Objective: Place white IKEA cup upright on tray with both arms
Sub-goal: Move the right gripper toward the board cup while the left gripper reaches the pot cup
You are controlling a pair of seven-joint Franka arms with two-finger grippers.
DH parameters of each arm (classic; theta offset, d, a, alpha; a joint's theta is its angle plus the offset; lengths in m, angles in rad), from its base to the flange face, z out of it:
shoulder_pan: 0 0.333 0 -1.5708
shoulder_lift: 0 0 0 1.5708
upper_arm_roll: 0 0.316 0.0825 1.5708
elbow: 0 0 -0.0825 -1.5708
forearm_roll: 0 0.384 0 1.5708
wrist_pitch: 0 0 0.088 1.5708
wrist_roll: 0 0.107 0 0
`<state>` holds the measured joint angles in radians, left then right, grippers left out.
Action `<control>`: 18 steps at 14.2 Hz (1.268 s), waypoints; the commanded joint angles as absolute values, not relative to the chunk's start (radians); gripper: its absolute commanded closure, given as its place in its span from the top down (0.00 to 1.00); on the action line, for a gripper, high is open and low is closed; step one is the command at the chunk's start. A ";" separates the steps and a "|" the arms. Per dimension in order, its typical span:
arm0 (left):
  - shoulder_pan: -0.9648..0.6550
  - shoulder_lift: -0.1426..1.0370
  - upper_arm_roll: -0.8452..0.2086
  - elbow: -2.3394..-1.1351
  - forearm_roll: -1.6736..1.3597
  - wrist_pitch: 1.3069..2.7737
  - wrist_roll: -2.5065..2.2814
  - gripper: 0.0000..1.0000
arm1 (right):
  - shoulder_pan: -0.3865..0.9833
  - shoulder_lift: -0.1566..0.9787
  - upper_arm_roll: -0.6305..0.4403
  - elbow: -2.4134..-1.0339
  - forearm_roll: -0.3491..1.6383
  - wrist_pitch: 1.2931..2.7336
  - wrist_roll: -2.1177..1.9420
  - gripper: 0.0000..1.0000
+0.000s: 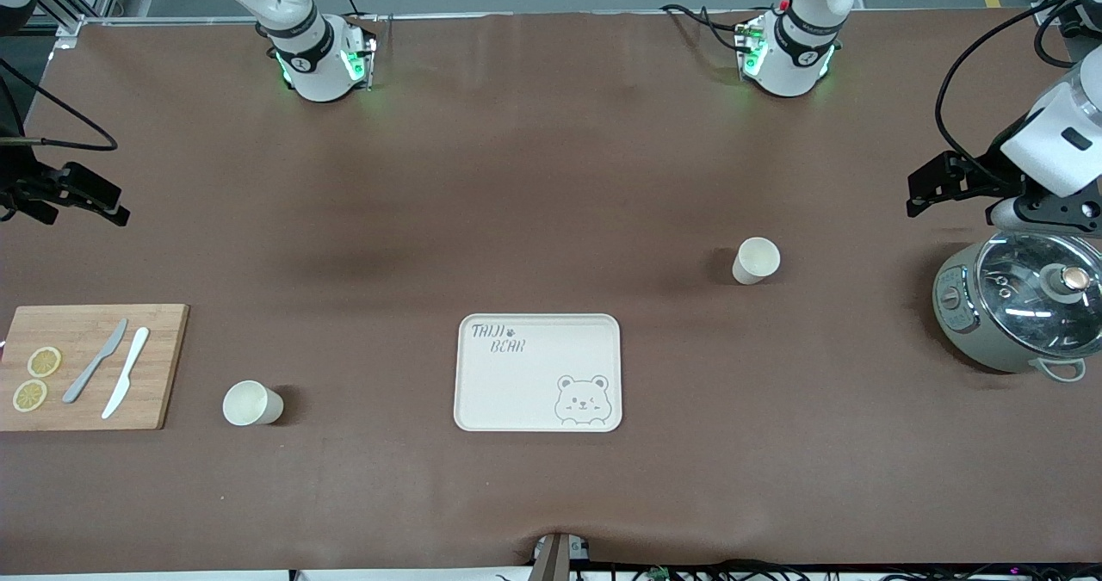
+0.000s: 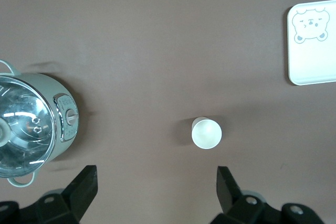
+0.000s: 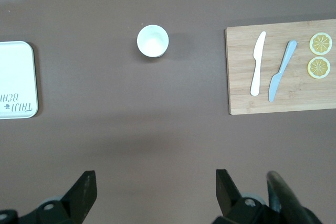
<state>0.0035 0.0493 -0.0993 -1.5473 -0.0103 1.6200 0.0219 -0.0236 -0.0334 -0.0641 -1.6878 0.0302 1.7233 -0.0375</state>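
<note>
Two white cups stand upright on the brown table. One cup (image 1: 756, 261) is toward the left arm's end, farther from the front camera than the cream tray (image 1: 534, 392). It also shows in the left wrist view (image 2: 206, 132). The other cup (image 1: 252, 403) is toward the right arm's end, beside the tray, and shows in the right wrist view (image 3: 153, 41). The tray holds nothing. My left gripper (image 1: 925, 189) is open and empty, up over the table beside the cooker. My right gripper (image 1: 95, 202) is open and empty, over the table's right-arm end.
A grey-green cooker (image 1: 1020, 305) with a glass lid stands at the left arm's end of the table. A wooden cutting board (image 1: 159, 366) with two knives (image 1: 112, 370) and two lemon slices (image 1: 36, 379) lies at the right arm's end.
</note>
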 commanded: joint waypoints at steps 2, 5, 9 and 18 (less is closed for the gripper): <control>0.008 0.051 -0.103 -1.543 -0.014 1.615 0.032 1.00 | -0.017 -0.018 -0.063 -1.648 0.009 1.718 -0.026 1.00; -0.014 0.098 -0.124 -1.543 -0.020 1.624 0.014 1.00 | -0.011 0.029 -0.061 -1.646 0.018 1.733 -0.026 1.00; -0.067 0.230 -0.135 -1.470 -0.017 1.649 -0.083 1.00 | 0.023 0.168 -0.046 -1.594 0.037 1.795 -0.031 1.00; -0.163 0.278 -0.138 -1.761 0.025 2.048 -0.152 1.00 | 0.037 0.520 -0.031 -1.442 0.075 2.034 -0.029 1.00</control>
